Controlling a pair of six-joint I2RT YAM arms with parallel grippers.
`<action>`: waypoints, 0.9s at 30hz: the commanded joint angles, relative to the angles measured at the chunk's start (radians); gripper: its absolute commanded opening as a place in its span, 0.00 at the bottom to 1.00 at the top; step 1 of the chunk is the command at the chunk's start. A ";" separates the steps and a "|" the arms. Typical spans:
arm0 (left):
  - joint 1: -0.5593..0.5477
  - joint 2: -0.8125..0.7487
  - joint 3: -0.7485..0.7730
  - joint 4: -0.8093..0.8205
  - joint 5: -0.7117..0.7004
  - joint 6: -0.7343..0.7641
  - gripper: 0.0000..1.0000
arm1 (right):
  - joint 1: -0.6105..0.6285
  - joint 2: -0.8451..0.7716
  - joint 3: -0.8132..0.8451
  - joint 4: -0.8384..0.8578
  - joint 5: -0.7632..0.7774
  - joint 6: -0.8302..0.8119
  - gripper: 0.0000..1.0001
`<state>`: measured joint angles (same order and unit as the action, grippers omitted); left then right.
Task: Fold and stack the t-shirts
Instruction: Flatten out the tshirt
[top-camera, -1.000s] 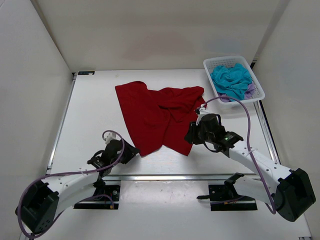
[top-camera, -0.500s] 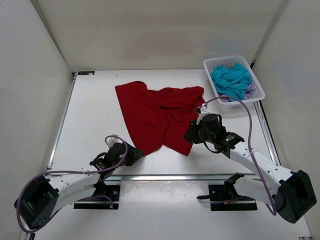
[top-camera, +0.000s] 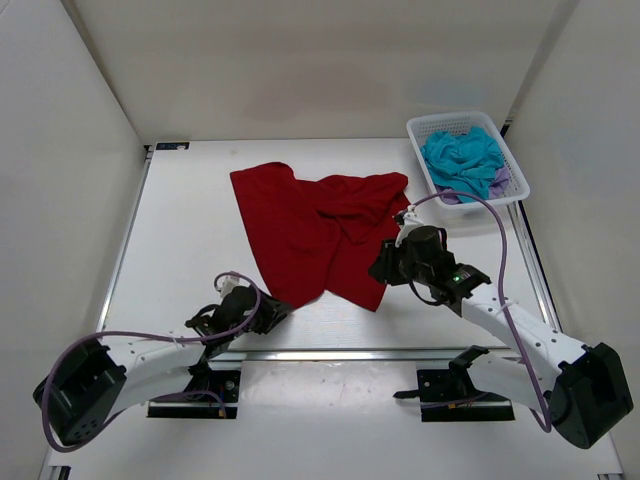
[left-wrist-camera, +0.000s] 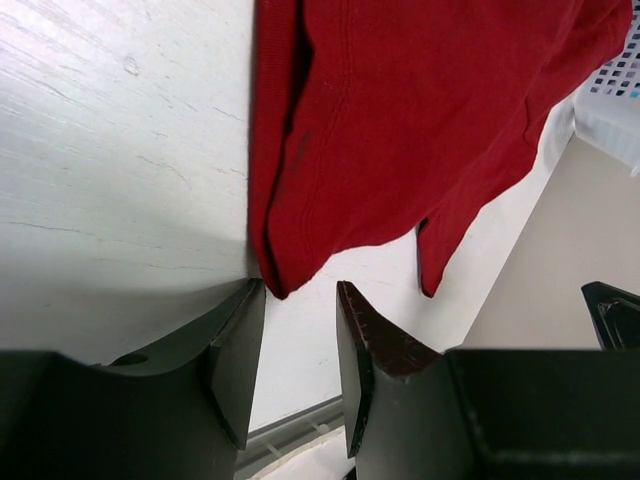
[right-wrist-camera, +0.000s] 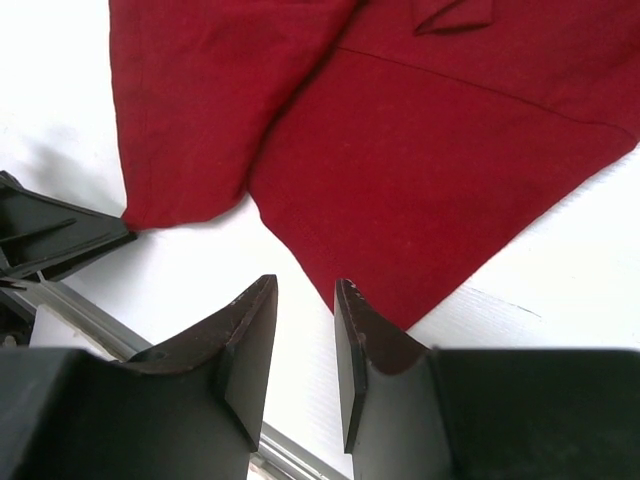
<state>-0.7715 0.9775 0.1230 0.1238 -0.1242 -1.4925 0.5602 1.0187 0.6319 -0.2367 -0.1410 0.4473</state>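
**Overhead view, left to right.** The left gripper (top-camera: 280, 314) lies low over the white table (top-camera: 180, 230) in the lower left of the frame. Its tips point right, at the bottom corner of the red t-shirt (top-camera: 310, 230). That shirt lies crumpled and unfolded across the middle of the table, with one smoother panel to the left and bunched folds to the right. The right gripper (top-camera: 380, 270) sits right of centre at the shirt's lower right edge. In the upper right corner a white lattice basket (top-camera: 518, 183) holds the teal-blue t-shirt (top-camera: 460, 158), heaped on top. The lavender t-shirt (top-camera: 497, 186) shows beneath it along the basket's near side.

**Left wrist view.** The two dark fingers (left-wrist-camera: 235, 345) stand apart with bare table showing between them. The hemmed corner of the red shirt ends just at the tip of the left-hand finger, at the mouth of the gap. No cloth is pinched.

**Right wrist view.** The fingers (right-wrist-camera: 250, 340) are likewise apart, with only white table in the narrow gap. The red shirt fills the upper frame, and its pointed lower corner comes down just beside the right-hand finger. Whether that finger touches the cloth cannot be told.
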 joint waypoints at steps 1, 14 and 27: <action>0.003 -0.014 -0.017 -0.032 -0.031 -0.035 0.45 | -0.003 -0.020 0.006 0.050 -0.014 0.001 0.28; 0.043 0.182 0.053 0.106 -0.043 0.017 0.19 | 0.039 -0.037 -0.072 0.036 0.018 0.022 0.28; 0.115 0.145 0.158 -0.045 -0.084 0.319 0.00 | 0.084 -0.008 -0.207 -0.041 0.138 0.152 0.40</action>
<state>-0.6586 1.1416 0.2317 0.1410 -0.1596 -1.3003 0.6140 1.0004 0.4210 -0.2977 -0.0490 0.5468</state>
